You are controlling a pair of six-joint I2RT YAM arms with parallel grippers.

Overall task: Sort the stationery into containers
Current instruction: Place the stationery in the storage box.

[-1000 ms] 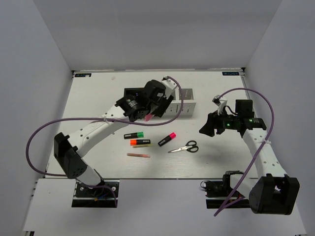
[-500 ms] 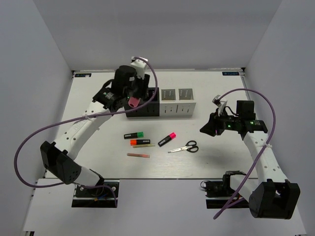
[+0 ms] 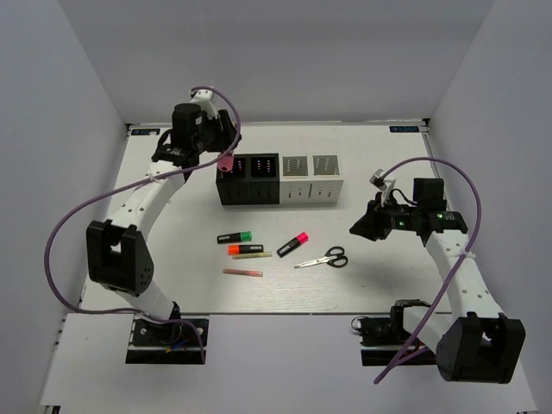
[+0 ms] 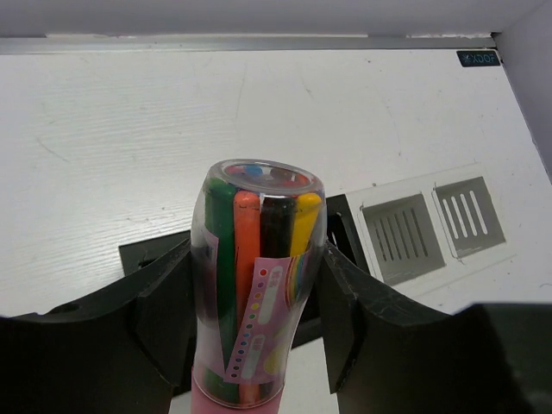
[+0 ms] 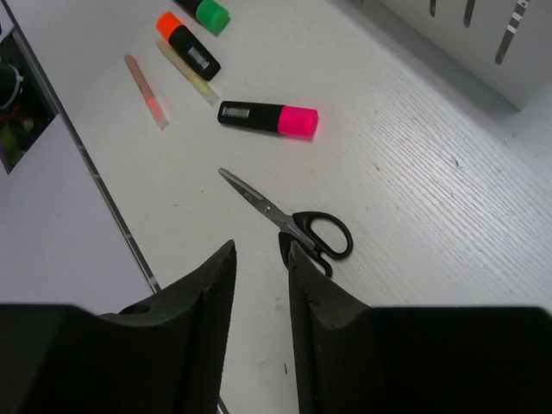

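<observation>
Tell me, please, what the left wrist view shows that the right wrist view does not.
Only the left wrist view shows the clear plastic tube of coloured pens, gripped in the left hand by its black fingers. Only the right wrist view shows the black-handled scissors, the pink-ended black highlighter and a thin pink stick. Both show the white table and light grey slotted boxes.

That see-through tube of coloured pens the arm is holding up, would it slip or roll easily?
Probably slippery: the clear round plastic tube of coloured pens looks smooth and glossy, and is held only by its curved sides. Laid down, it would likely roll, being cylindrical. It seems stiff, showing no dent between the black fingers.
</observation>
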